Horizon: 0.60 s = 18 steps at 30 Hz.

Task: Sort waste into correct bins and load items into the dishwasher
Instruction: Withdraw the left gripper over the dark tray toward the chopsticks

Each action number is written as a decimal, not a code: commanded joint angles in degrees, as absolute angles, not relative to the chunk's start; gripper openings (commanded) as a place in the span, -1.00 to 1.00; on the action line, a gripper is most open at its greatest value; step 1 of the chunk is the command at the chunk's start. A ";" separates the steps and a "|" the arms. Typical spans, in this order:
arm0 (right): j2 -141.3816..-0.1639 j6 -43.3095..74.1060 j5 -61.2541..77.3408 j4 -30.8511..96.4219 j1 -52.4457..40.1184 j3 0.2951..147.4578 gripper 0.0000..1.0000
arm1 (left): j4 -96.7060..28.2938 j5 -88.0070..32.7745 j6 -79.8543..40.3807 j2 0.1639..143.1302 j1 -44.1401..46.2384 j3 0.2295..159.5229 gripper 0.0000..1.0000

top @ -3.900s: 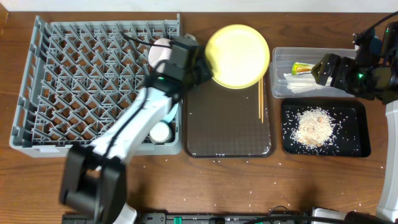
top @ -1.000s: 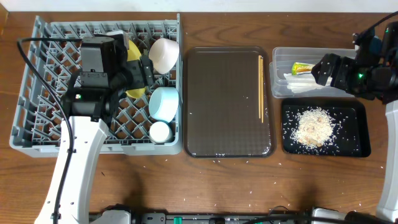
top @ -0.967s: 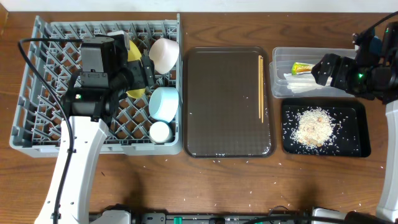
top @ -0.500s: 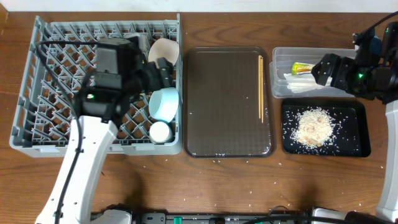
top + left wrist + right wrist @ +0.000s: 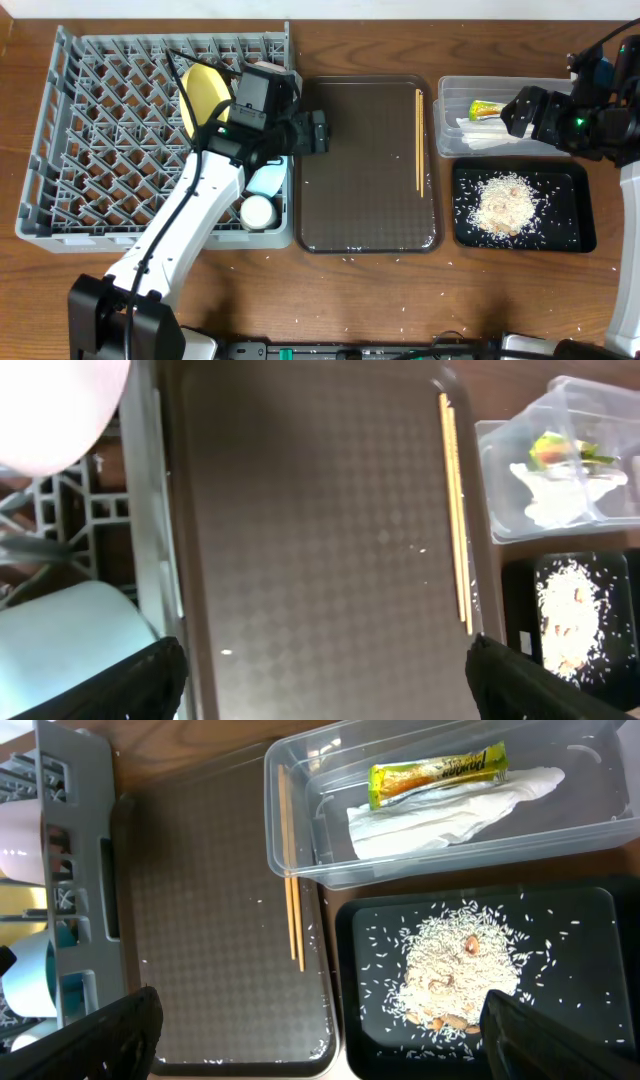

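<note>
L gripper (image 5: 322, 132) is hanging over the left edge of the brown tray (image 5: 370, 190), jaws spread wide and carrying nothing. L wrist cam is looking down at bare tray surface between the fingers. R gripper (image 5: 513, 113) is hovering right of the brown tray, above the clear tub (image 5: 441, 135), jaws also wide & empty.

Task things:
- The grey dish rack (image 5: 90, 130) is sitting just left of the brown tray, edges nearly touching.
- In it the yellow plate (image 5: 203, 95) is standing on edge, left of the tray's top-left corner.
- The white bowl (image 5: 50, 405) is showing in L wrist cam, just left of the tray; the arm is covering most of it overhead.
- The light blue bowl (image 5: 270, 180) and white cup (image 5: 258, 212) are sitting in the rack's strip nearest the tray.
- The chopsticks (image 5: 418, 140) are lying side by side inside the tray's right rim.
- The tub is holding the green-yellow wrapper (image 5: 437, 772) beside crumpled white paper (image 5: 450, 815).
- The black tray (image 5: 582, 238) is lying right of the brown tray w/ a rice pile (image 5: 503, 205) in it.
- A few loose grains (image 5: 350, 258) are lying on the brown tray.

Vs earlier: in the earliest frame the plate was at the tray's top-right corner w/ the L gripper on it. A sec ago that gripper was over the rack w/ the plate. Now the plate is racked and the gripper is coming back over the tray. R arm, chopsticks and bins are staying put.
</note>
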<state>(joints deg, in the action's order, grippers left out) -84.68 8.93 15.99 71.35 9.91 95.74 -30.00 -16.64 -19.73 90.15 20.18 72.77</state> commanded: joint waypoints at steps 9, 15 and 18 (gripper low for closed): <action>-84.64 9.15 15.86 71.42 10.15 96.27 0.98 | -28.95 -17.32 -20.27 90.35 22.50 72.97 0.81; -84.64 9.15 15.86 71.42 10.15 96.27 0.98 | -25.71 -17.32 -22.52 90.35 22.74 72.97 0.81; -84.64 9.15 15.86 71.42 10.15 96.27 0.98 | -23.94 -17.06 -23.05 90.41 23.40 72.97 0.81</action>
